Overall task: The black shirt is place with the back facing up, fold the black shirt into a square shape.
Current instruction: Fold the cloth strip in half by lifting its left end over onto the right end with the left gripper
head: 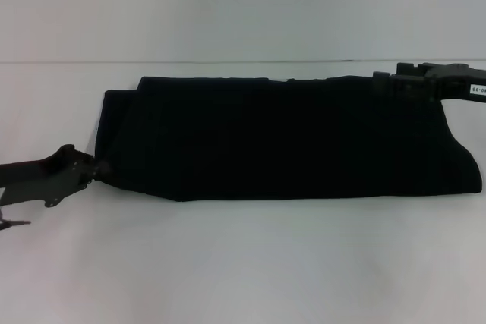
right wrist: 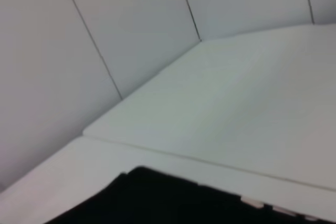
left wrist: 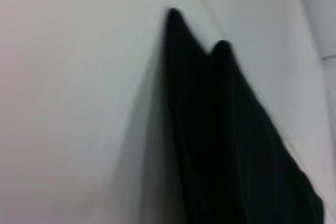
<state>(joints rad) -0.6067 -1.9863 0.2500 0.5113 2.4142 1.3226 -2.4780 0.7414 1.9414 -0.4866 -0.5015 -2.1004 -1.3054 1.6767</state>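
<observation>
A plain white table (head: 243,263) fills the foreground; behind its far edge rises a pale wall (right wrist: 131,30) of flat panels split by thin dark seams; light is soft, even.

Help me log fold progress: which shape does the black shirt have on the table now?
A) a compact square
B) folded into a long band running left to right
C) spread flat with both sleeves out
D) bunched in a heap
B: in the head view the black shirt lies as a long flat band across the table, with the left pincer at its left end and the right pincer at its far right corner.
</observation>
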